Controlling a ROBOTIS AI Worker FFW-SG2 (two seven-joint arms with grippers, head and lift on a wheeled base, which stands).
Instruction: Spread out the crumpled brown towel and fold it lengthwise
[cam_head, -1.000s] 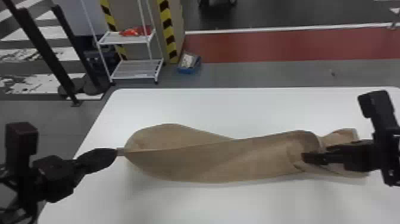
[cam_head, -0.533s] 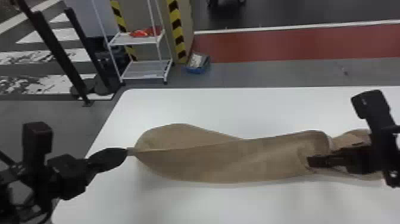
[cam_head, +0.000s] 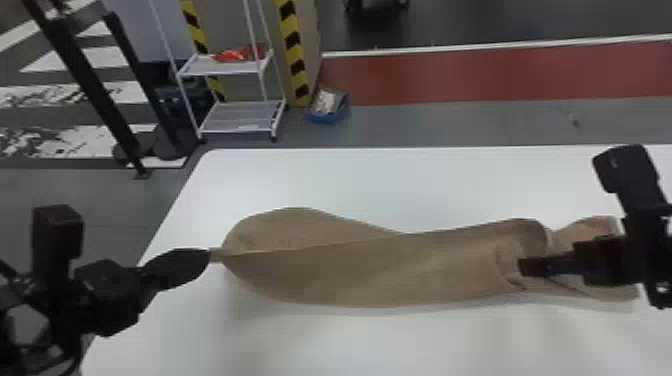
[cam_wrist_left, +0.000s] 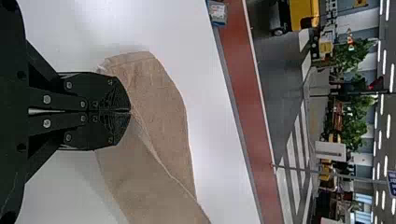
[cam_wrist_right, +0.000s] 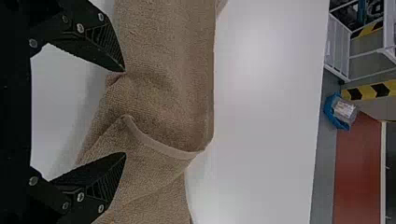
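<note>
The brown towel (cam_head: 370, 272) is stretching across the counter (cam_head: 400, 185), its left end sitting near the counter's left edge. The left gripper (cam_head: 209, 255) is clamping that end, and a long edge is running rightward from it. Over the towel's bunched right part, the right gripper (cam_head: 521, 267) is holding its fingers apart, a pale hem curving between layers nearby.
</note>
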